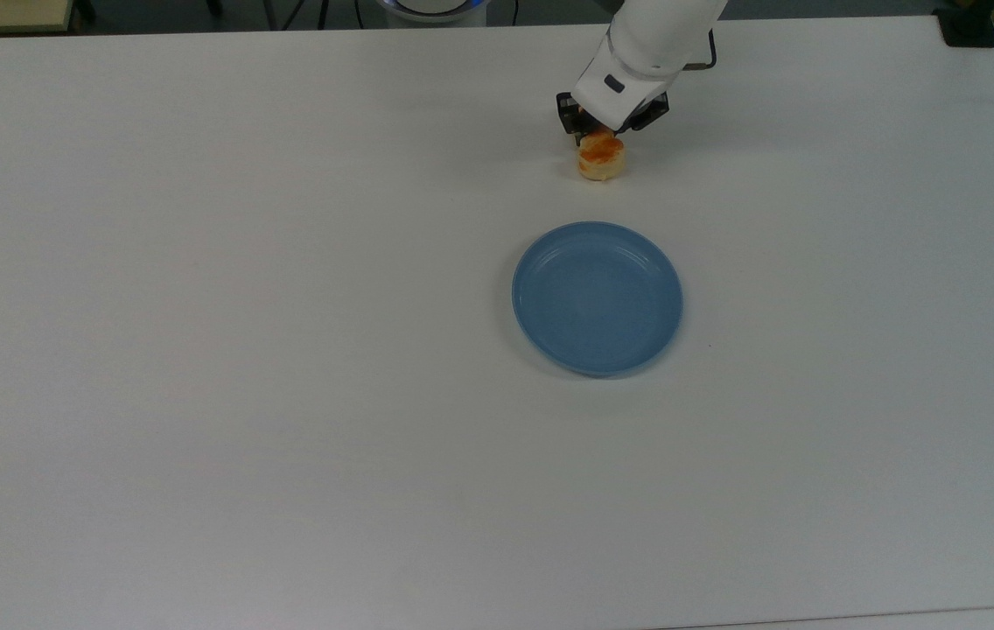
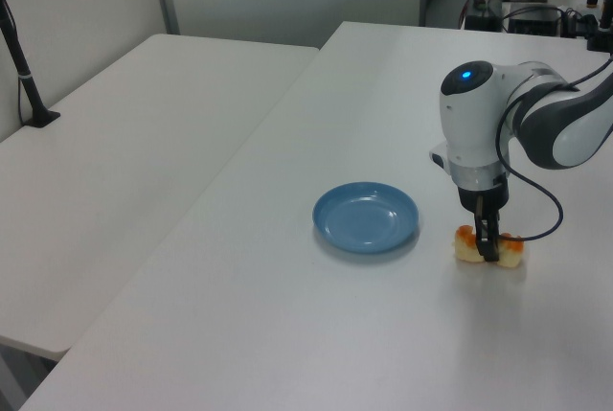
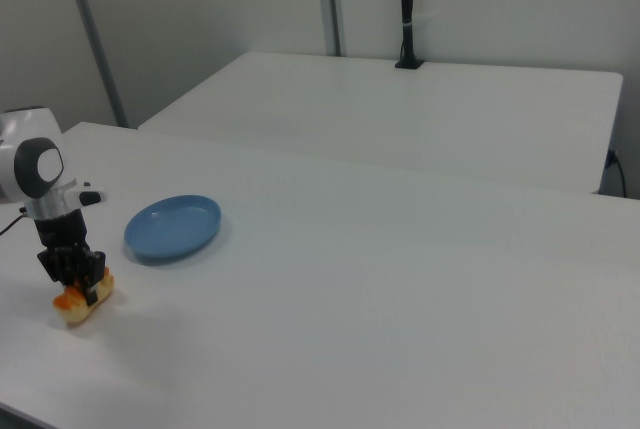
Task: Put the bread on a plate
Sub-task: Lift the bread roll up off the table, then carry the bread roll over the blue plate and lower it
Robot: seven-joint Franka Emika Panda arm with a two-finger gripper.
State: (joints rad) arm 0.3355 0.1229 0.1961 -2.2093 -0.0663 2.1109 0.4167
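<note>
The bread (image 1: 603, 161), a small pale-yellow loaf with orange-brown glazed bumps, lies on the white table beyond the plate in the top view. My gripper (image 1: 602, 140) stands straight down over it, its fingers shut on the loaf's middle. In the left view one finger (image 2: 490, 243) crosses the front of the bread (image 2: 466, 247). The right view has the gripper (image 3: 78, 274) sitting low on the bread (image 3: 78, 306). The light-blue plate (image 1: 597, 298) lies bare, a short gap from the loaf, also seen as the plate (image 2: 366, 216) and the plate (image 3: 172, 226).
A black clamp (image 1: 968, 26) sits at the table's far right corner in the top view. A second white table (image 2: 124, 133) adjoins along the left view's left, with a black post (image 2: 24, 76). The arm's cable (image 2: 546, 210) loops beside the wrist.
</note>
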